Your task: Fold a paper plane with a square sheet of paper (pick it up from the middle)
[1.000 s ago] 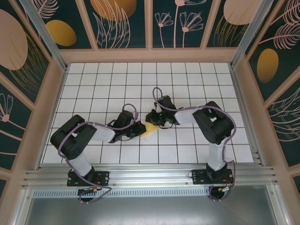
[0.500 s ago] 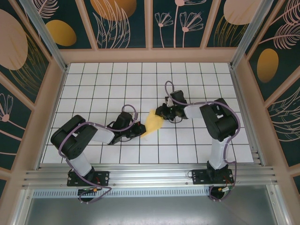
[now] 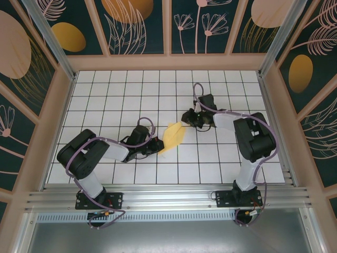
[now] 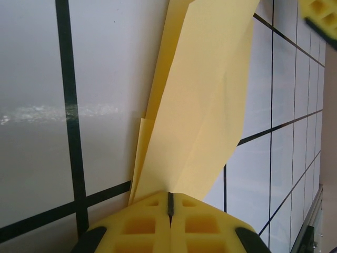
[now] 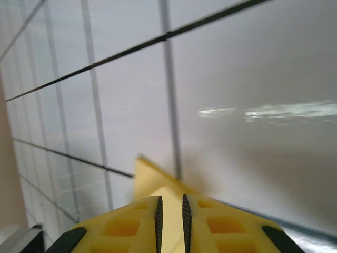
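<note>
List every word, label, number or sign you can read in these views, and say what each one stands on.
There is no readable text in any view.
The folded pale-yellow sheet of paper is plain and unmarked.
The white grid-tiled table has only black lines on it.
The dark wall panels show only leaf and flower drawings, with no lettering.

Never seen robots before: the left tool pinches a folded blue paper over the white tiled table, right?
Not blue: the paper is yellow, as the left wrist view shows. The left tool does pinch it, folded, over the white tiled table.
</note>
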You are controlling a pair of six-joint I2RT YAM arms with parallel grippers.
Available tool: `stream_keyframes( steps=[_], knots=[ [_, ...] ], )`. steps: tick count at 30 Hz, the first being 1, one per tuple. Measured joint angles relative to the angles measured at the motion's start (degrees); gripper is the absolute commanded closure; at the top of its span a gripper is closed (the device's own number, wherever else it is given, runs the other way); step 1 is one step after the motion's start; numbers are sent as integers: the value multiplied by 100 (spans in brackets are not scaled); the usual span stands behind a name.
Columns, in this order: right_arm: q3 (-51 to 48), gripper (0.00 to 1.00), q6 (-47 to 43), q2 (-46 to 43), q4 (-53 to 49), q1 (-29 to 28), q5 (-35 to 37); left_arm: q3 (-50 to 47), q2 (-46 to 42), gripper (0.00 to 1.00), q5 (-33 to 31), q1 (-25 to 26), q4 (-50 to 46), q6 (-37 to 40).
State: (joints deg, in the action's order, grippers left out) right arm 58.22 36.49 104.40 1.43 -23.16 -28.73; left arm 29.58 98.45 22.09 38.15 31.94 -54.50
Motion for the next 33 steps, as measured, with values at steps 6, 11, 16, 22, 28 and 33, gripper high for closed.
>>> stream_keyframes(
  steps=[6, 11, 16, 22, 28, 33],
  knots=[
    [-122, 83, 61, -374, 105, -715, 33, 28, -15, 100, -2, 0, -72, 31],
    [-256, 90, 267, -170, 293, -1241, -94, 90, -15, 100, -2, 0, -199, 44],
    [-291, 92, 396, 219, 415, -1484, -289, 107, -15, 100, -2, 0, -232, 44],
    [-367, 92, 442, 455, 444, -1484, -210, 114, -15, 100, -2, 0, -249, 46],
    [-516, 91, 439, 472, 656, -1228, -286, 107, -15, 100, -2, 2, -245, 70],
    [-511, 90, 431, 472, 647, -798, -280, 44, -15, 100, -11, 7, -179, 94]
  ],
)
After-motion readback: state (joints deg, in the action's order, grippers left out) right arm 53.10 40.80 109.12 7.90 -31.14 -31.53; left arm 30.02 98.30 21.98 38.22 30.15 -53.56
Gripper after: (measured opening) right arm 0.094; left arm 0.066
